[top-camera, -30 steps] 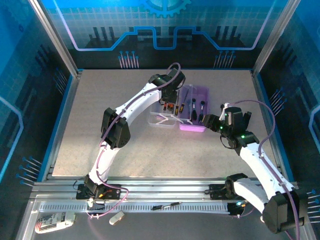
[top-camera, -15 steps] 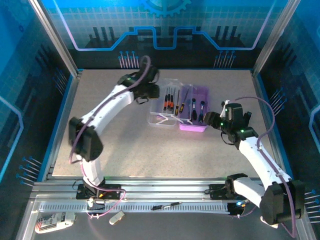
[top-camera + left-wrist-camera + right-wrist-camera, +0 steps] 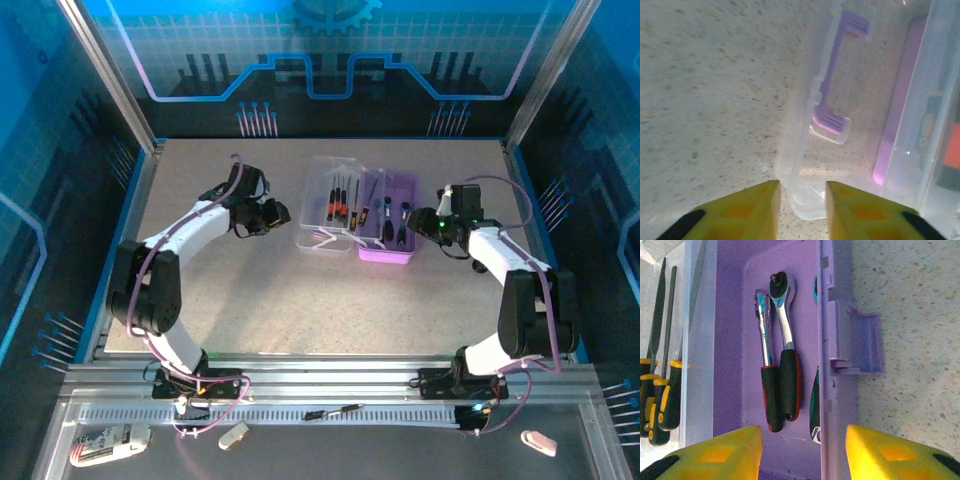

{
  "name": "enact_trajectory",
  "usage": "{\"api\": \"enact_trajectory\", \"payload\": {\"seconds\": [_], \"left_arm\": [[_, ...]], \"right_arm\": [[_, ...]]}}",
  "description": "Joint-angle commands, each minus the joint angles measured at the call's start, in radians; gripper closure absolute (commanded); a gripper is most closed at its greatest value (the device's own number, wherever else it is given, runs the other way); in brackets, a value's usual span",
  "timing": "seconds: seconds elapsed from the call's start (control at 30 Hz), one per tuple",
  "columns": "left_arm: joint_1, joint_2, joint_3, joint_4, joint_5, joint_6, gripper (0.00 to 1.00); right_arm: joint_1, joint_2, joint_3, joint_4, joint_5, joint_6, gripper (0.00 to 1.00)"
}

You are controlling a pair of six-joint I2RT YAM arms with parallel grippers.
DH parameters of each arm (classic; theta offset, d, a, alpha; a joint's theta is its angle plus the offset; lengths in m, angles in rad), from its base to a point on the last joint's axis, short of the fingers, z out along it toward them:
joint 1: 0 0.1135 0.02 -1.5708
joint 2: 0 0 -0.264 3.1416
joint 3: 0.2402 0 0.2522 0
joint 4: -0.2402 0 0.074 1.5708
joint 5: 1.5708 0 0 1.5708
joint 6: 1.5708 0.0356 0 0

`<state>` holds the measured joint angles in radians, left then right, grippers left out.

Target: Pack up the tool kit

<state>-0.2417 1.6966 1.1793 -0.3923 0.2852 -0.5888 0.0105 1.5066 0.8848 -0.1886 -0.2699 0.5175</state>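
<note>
Change: left fingers [image 3: 747, 210] have pulled back to the left of the case [image 3: 405, 190]; narrow gap, empty.
Right: right fingers [image 3: 720, 452] partly open astride the case's right wall.
Meaning: screwdrivers [image 3: 338, 203] lie inside; closing likely remains.

Left gripper [image 3: 801, 200], yellow fingers [image 3: 740, 210] parted over the speckled table [image 3: 705, 100]; clear lid [image 3: 796, 165] corner right ahead, purple handle [image 3: 832, 85] along its edge.

I find my left arm [image 3: 190, 232] folded at the elbow, the left gripper [image 3: 272, 214] pointing right, its fingers [image 3: 742, 212] slightly parted. My right arm [image 3: 512, 268] is bent sharply, and the right gripper [image 3: 420, 220] points left, its fingers [image 3: 880, 452] partly open.
</note>
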Motion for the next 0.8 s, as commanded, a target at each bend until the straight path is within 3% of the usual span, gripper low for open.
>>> {"api": "enact_trajectory", "payload": {"seconds": [0.0,0.4,0.77], "left_arm": [[-0.003,0.026,-0.018,0.129,0.125,-0.017,0.72],[-0.031,0.067,-0.071,0.162,0.062,0.017,0.71],[-0.037,0.103,-0.091,0.199,0.091,0.035,0.71]], "right_arm": [[-0.011,0.013,0.029,0.000,-0.054,-0.031,0.53],[-0.020,-0.020,0.010,-0.051,-0.027,-0.040,0.54],[-0.031,-0.011,0.000,-0.047,-0.051,-0.032,0.54]]}}
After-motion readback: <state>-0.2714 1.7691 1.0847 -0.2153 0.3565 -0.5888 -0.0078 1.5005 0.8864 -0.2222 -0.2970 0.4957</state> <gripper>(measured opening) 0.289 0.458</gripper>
